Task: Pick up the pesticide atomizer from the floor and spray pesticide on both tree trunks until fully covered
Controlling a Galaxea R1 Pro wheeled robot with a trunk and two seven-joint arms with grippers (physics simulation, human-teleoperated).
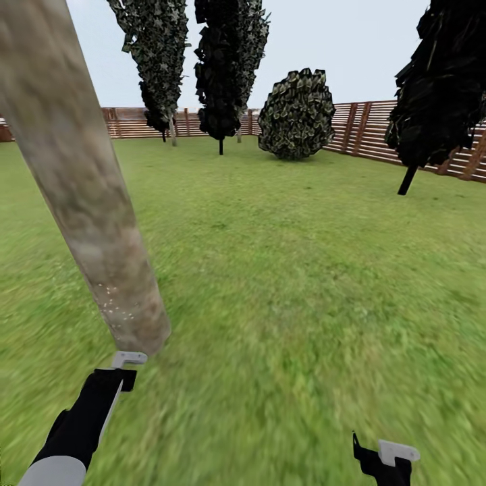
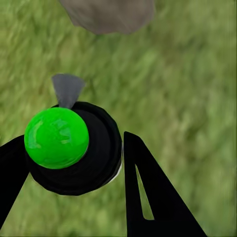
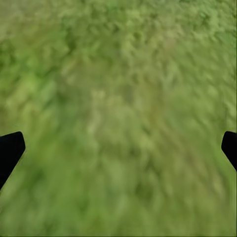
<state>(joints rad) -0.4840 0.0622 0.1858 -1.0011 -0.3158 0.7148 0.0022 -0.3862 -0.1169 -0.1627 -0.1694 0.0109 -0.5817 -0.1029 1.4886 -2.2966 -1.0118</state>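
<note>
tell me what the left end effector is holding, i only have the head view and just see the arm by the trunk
Observer: In the left wrist view, the left end effector is shut on a black atomizer with a round green cap.
Operator: where is its nozzle aimed
Observer: A grey nozzle points toward the base of the tree trunk, with grass between them.
Operator: and the right one, anything in it
Observer: The right end effector is open, its fingertips spread wide with just grass between them.
</note>
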